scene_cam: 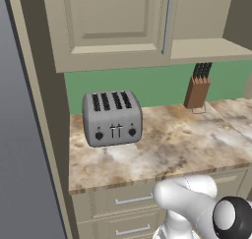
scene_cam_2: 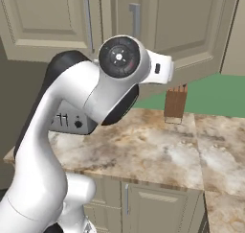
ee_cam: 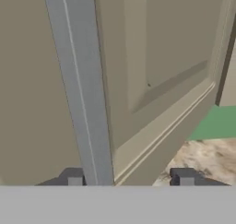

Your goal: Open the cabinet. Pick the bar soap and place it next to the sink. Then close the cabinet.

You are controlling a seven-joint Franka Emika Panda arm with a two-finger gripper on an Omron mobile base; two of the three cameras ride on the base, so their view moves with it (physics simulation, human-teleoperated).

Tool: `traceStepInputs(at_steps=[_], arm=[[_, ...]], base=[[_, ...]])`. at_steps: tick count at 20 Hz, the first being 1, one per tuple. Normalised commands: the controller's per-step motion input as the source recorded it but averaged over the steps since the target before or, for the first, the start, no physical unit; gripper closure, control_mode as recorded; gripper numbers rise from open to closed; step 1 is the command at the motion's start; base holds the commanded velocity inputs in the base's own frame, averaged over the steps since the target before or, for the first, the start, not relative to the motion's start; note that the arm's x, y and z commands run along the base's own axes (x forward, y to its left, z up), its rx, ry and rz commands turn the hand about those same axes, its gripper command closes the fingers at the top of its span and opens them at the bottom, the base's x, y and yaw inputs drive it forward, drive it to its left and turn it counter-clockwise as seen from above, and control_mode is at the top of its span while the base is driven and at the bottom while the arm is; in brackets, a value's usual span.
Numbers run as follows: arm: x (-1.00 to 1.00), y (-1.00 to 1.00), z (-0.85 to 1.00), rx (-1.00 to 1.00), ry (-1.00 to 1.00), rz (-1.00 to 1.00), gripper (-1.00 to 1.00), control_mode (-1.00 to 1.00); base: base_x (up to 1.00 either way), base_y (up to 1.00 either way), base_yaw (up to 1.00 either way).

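The beige cabinet (scene_cam: 113, 26) hangs above the counter. Its left door is shut, with a long silver handle (scene_cam: 167, 24). Its right door (scene_cam_2: 191, 30) stands swung out, and the left base view shows a bare shelf (scene_cam: 206, 48) behind it. In the hand view that door's silver bar handle (ee_cam: 85, 103) runs down between my fingertips, close to the left one (ee_cam: 73, 179), with a wide gap to the right one. My gripper (ee_cam: 129, 178) is open around the handle. The bar soap and the sink are out of view.
A silver toaster (scene_cam: 112, 117) and a wooden knife block (scene_cam: 197, 90) stand on the tan marbled counter (scene_cam: 172, 144). Beige drawers (scene_cam: 130, 199) lie under the counter's edge. A tall grey surface (scene_cam: 19, 134) borders the left side. My arm's upper joint (scene_cam_2: 119, 57) hides part of the cabinet.
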Motion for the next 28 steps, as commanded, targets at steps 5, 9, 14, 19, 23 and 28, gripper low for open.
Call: traceStepInputs(at_steps=[5,9,14,19,23,28], arm=[[-0.8,0.16,0.01,0.02,-0.22,0.06,-1.0,-1.0],[-0.52,0.34,0.0,0.0,-0.14,0.08,-1.0,-1.0],[-0.37,0.58,0.08,0.0,-0.09,0.09,-1.0,-1.0],[-0.03,0.81,0.16,0.0,-0.02,0.07,-1.0,-1.0],[-0.02,0.93,0.13,-0.04,-0.01,0.05,-1.0,-1.0],[0.1,0.91,0.0,-0.33,0.0,0.01,-1.0,-1.0]], base=[[0.0,0.0,0.0],[0.0,0.0,0.0],[0.0,0.0,0.0],[0.0,0.0,0.0],[0.0,0.0,0.0],[0.0,0.0,0.0]])
